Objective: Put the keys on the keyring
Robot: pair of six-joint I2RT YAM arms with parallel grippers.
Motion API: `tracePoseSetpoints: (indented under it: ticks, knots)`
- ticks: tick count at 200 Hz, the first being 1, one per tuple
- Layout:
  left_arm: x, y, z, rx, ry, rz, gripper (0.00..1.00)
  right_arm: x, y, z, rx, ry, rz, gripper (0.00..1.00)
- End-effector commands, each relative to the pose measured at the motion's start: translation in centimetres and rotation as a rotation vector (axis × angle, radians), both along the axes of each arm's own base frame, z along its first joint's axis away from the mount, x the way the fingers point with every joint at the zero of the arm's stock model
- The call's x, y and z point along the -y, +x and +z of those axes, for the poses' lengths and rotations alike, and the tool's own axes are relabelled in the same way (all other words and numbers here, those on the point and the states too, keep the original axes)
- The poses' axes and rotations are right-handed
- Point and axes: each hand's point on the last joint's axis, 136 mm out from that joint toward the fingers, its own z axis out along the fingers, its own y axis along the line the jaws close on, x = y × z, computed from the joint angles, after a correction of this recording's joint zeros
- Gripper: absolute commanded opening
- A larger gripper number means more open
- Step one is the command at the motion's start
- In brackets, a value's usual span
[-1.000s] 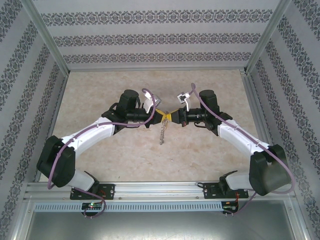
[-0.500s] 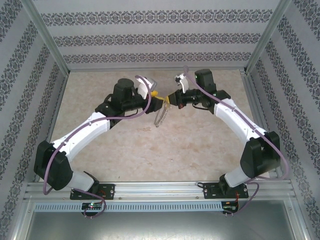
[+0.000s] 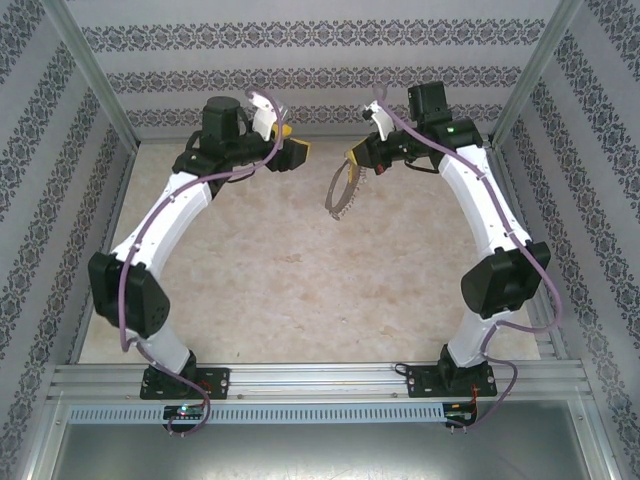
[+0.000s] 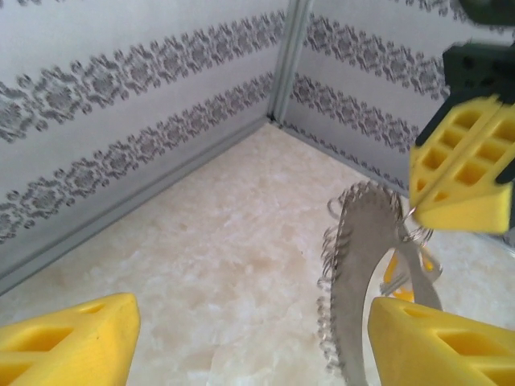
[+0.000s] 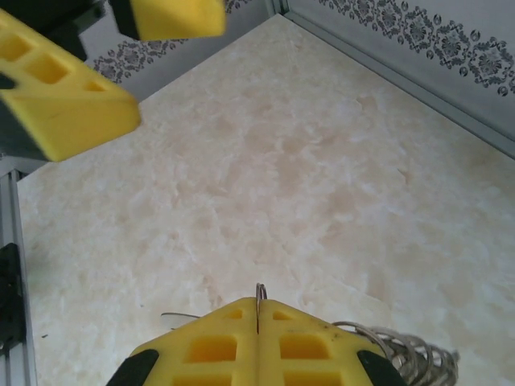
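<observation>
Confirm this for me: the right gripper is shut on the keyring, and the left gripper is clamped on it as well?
Not quite. The left gripper is open and clear of the keyring, as the left wrist view shows. The right gripper is shut on it, as you said.

One keyring (image 4: 364, 265), two end effectors (image 3: 290, 146) (image 5: 257, 315)

— What sort of place is this?
— A robotics lab test cell, I'd say; the left arm (image 3: 172, 213) and the right arm (image 3: 485, 200), both white and black, stand bolted to an aluminium rail (image 3: 320, 378) with a slotted cable duct (image 3: 320, 413) just beside it.
— Not a home, with that wallpaper?
— No; the patterned panels (image 3: 320, 60) sit between bare aluminium posts (image 3: 93, 72), boxing in a marble-look bench (image 3: 300, 290); purple cables run along both arms.
</observation>
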Motion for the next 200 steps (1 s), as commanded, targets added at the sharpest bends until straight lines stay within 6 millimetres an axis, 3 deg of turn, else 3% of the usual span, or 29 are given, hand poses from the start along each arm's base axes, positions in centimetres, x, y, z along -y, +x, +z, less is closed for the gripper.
tracePoseSetpoints:
  ticks: [1, 47, 110, 147, 200]
  knots:
    - [1.6, -1.3, -0.2, -0.042, 0.003, -0.174, 0.75, -0.3, -0.4, -0.4, -0.017, -0.02, 0.062, 0.0]
    - [3.6, -1.8, -1.4, -0.172, -0.017, -0.364, 0.75, -1.5, -0.4, -1.0, -0.042, -0.009, 0.124, 0.0]
    - [4.4, -3.9, -1.9, -0.228, -0.049, -0.536, 0.57, -2.3, -1.9, -0.1, -0.053, 0.024, 0.203, 0.0]
    - [4.5, -5.0, -1.5, -0.227, -0.077, -0.583, 0.5, -2.7, -3.0, 0.7, -0.055, 0.063, 0.238, 0.0]
    - [5.1, -5.6, -2.1, -0.242, -0.084, -0.618, 0.48, -3.2, -3.3, 0.3, -0.062, 0.059, 0.247, 0.0]
